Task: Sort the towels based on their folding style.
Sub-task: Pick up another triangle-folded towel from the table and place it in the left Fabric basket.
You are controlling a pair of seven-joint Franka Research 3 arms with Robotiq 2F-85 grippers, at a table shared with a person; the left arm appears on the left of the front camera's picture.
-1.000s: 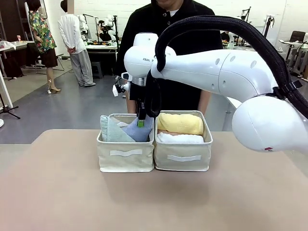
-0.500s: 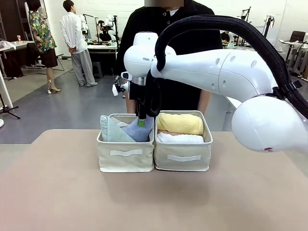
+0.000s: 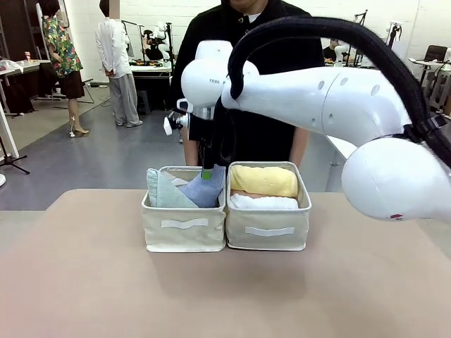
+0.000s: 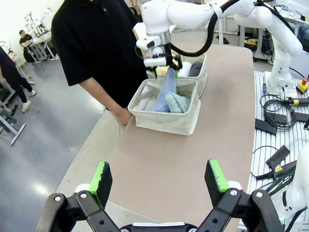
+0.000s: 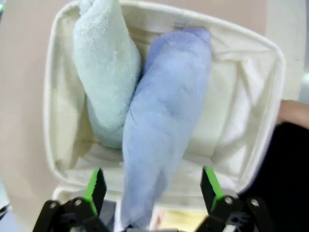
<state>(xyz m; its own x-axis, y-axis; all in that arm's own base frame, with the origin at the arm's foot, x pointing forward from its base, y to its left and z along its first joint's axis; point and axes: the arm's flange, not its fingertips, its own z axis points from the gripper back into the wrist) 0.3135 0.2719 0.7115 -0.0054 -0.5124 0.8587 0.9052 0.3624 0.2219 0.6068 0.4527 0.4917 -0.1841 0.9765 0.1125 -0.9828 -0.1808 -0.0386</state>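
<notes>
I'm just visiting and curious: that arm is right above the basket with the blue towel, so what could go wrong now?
The right gripper is open over the left bin, with the light blue towel reaching up between its pads. The towel might snag on a pad and get dragged out. It leans against the mint towel, so it could also flop over. The person stands close behind the bins, near the arm.

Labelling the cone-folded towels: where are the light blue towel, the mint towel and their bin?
light blue towel (image 5: 164,125), right wrist view, mid-body.
mint towel (image 5: 107,72), right wrist view, upper body.
left bin (image 3: 183,229), front view, front wall.
</notes>
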